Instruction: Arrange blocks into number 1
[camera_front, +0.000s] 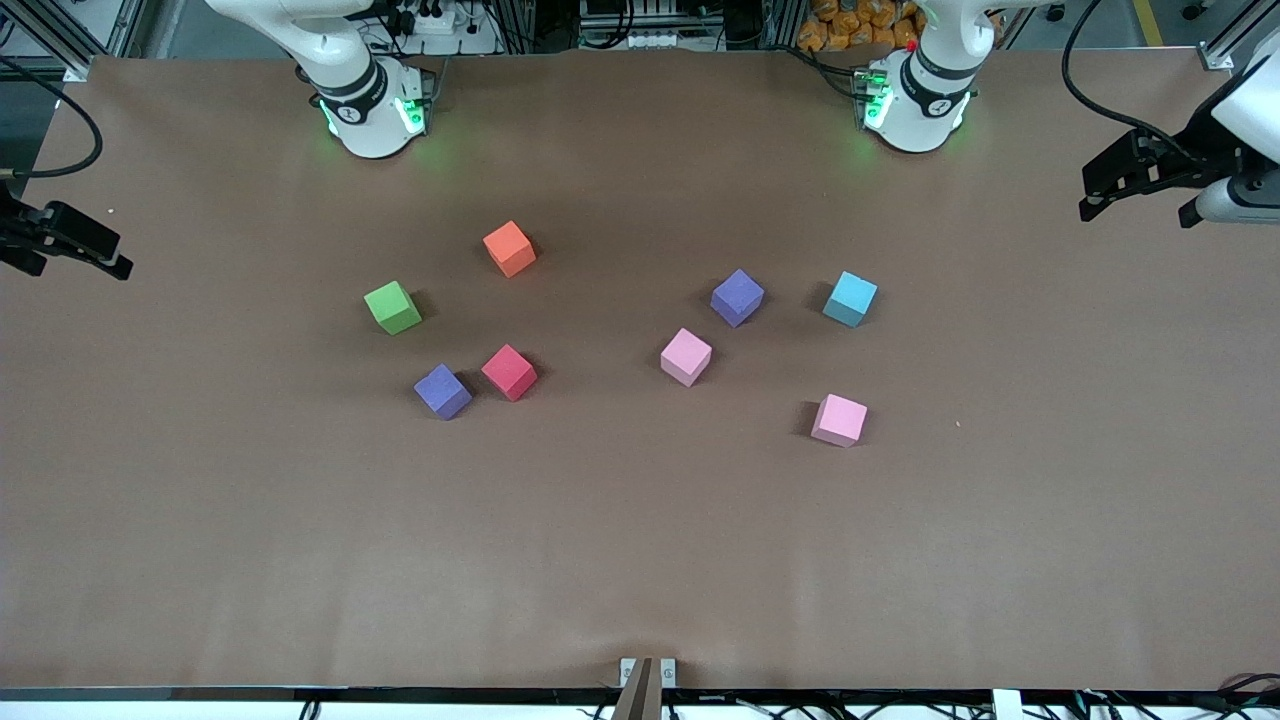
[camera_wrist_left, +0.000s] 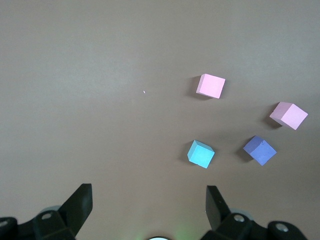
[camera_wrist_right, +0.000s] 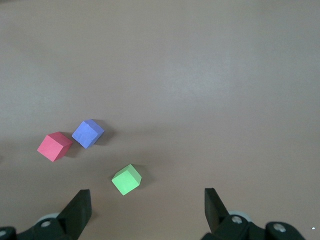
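Still scattered, 8 blocks (camera_front: 686, 357) await lining up; left hand (camera_wrist_left: 147, 200) and right hand (camera_wrist_right: 146, 200) hover open at the surface (camera_front: 640, 560) ends; square, centred grasps advisable.

You are looking at a table (camera_front: 200, 520) showing plain matte brown — no pattern on it. Two blocks are showing light pink (camera_front: 686, 357) (camera_front: 839, 420), two purple (camera_front: 737, 297) (camera_front: 443, 391), and one crimson red (camera_front: 509, 372). The other cubes are showing orange (camera_front: 509, 248), green (camera_front: 392, 307) and light blue (camera_front: 850, 299) — all solid colours. Both arm bases are glowing green on white.
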